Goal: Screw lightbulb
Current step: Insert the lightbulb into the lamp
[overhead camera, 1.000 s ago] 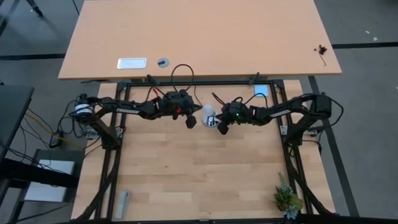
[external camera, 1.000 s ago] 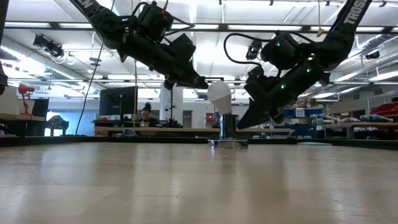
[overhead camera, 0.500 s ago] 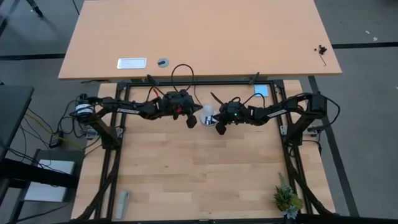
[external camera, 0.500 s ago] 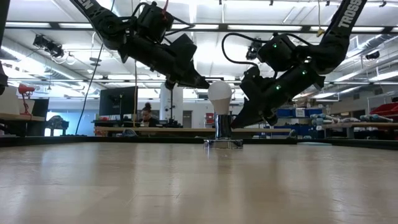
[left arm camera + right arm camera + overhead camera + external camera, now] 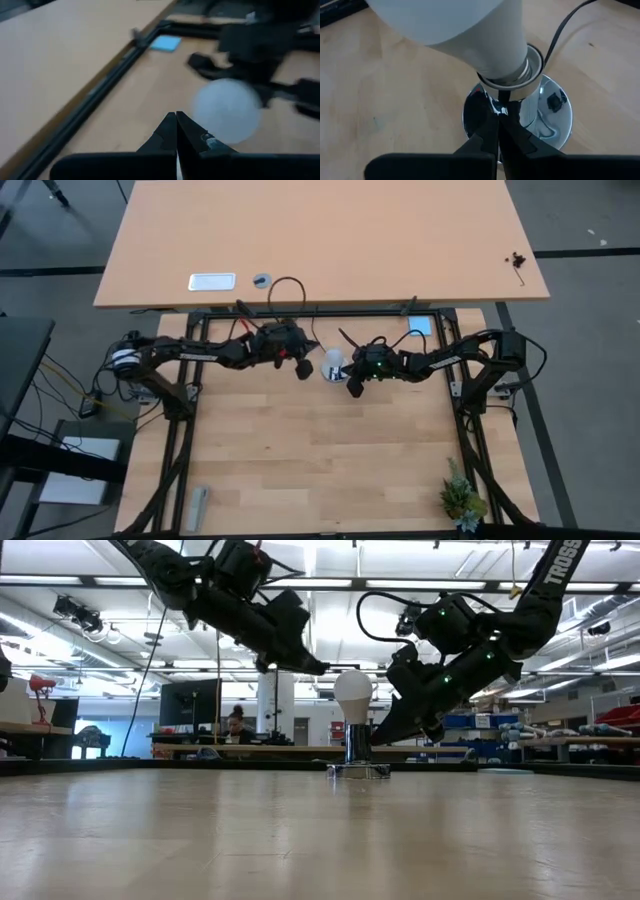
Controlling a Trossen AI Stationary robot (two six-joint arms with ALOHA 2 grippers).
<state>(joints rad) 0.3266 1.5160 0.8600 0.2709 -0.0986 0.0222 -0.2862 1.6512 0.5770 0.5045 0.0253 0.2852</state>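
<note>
Lightbulb: I see the lightbulb centre frame in the low view, upright in the silvery socket base.
Left gripper: left gripper closed, empty, just upper left of it.
Right gripper: right gripper closed on a thin part of the socket.

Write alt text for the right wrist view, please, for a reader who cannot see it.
A white lightbulb stands with its base in a shiny round socket base on the wooden table; the right gripper, fingers shut, holds a thin part of the socket's stem just below the bulb.
</note>
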